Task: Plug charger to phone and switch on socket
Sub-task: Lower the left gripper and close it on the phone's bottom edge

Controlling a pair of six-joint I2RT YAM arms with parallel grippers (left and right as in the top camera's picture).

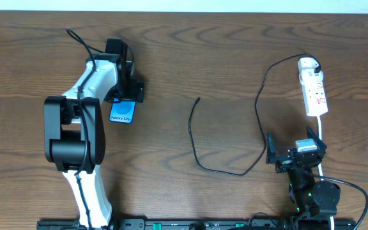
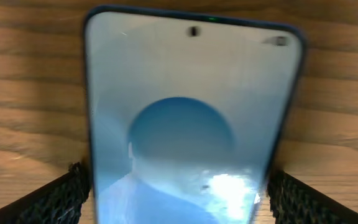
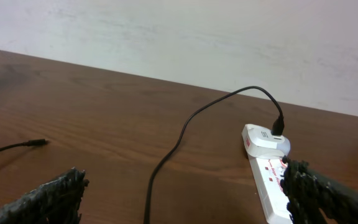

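Note:
The phone [image 1: 121,113] lies flat on the wooden table with its blue screen up, and it fills the left wrist view [image 2: 185,124]. My left gripper [image 1: 122,99] [image 2: 179,208] is open and straddles it, one finger along each long edge with a thin strip of wood showing between finger and phone. The charger [image 1: 200,150] is a thin black cable running from the socket [image 1: 314,89] in a loop to its free plug tip [image 1: 199,99] [image 3: 41,142]. My right gripper [image 1: 296,155] [image 3: 185,205] is open and empty just below the socket [image 3: 269,171], with the cable [image 3: 166,162] passing to the left of its fingers.
The left arm's white and black links [image 1: 75,134] cover the table's left side. A white cord [image 1: 321,131] leaves the socket toward the right arm's base [image 1: 315,198]. A pale wall [image 3: 197,37] rises behind the table's far edge.

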